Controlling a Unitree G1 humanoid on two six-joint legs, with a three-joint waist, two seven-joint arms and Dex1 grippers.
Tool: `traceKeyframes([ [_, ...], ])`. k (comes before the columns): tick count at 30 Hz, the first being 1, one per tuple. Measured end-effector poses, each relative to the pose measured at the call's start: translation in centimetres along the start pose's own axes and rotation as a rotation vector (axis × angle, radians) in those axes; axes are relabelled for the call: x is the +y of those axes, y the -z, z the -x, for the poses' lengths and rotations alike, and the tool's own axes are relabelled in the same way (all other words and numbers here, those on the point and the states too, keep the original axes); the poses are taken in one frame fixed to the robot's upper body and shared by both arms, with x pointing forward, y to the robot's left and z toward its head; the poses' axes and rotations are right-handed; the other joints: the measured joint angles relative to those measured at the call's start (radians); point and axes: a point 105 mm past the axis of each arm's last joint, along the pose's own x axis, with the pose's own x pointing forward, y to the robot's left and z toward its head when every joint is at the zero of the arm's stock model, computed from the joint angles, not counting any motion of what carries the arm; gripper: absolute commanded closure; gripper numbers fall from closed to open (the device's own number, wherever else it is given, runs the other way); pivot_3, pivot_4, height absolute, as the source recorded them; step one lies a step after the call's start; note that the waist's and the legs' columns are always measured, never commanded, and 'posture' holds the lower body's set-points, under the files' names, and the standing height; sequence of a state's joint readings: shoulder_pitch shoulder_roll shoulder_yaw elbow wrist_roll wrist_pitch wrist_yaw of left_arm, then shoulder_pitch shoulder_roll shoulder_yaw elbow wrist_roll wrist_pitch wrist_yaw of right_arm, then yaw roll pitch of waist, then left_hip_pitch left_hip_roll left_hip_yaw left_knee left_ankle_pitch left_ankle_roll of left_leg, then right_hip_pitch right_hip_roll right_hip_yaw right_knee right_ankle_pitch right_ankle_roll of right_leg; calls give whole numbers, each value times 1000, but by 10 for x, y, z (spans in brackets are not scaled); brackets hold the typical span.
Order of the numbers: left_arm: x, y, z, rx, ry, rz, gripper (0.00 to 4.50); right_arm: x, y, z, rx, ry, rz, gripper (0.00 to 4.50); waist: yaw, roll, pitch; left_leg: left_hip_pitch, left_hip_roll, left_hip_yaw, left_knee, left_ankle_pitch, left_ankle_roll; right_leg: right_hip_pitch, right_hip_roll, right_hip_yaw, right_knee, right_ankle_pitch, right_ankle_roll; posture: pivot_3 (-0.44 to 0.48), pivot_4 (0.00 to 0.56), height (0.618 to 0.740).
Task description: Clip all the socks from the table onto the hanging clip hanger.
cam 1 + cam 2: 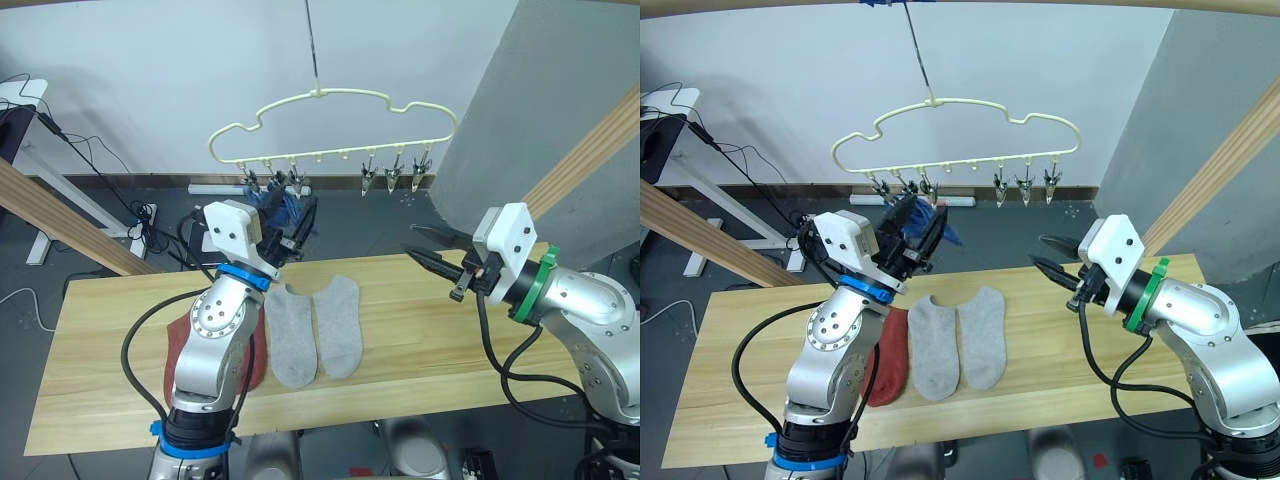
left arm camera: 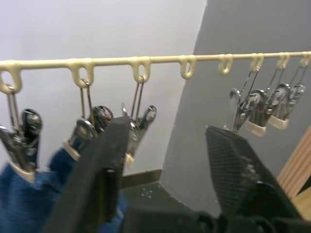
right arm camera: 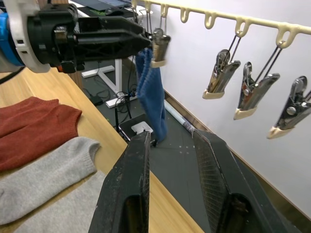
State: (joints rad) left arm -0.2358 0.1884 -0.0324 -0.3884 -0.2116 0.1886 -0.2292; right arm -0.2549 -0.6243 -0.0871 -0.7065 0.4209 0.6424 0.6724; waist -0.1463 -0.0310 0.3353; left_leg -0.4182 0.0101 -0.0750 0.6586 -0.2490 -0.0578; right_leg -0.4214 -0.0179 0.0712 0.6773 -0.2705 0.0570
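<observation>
A cream clip hanger hangs above the table's far edge, with metal clips along its lower bar. Blue socks hang from the clips at its left end. My left gripper is raised right at those clips, open, with one clip close by its finger and nothing gripped. Two light grey socks lie side by side on the table. A rust-red sock lies left of them, partly hidden by my left arm. My right gripper hovers open over the table's right part, empty.
Slanted wooden poles of a frame cross both sides of the view. A white desk and cables stand on the floor at the far left. A grey panel rises behind the hanger's right end.
</observation>
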Motion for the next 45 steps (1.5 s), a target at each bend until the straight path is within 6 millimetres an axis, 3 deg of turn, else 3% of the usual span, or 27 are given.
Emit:
traceKeyframes([
  [24,4,21,-14,52,-121,30,2803,-1,-2,0,-3,2,-1,3077,-4,0,0,0,0,0,0,0,0,0,0,0,0,0,0,-330,339,740],
  [45,1,17,-32,20,-116,30,2803,-2,-1,1,1,11,-6,3077,-21,0,0,0,0,0,1,0,0,0,0,0,0,0,0,-340,338,740],
])
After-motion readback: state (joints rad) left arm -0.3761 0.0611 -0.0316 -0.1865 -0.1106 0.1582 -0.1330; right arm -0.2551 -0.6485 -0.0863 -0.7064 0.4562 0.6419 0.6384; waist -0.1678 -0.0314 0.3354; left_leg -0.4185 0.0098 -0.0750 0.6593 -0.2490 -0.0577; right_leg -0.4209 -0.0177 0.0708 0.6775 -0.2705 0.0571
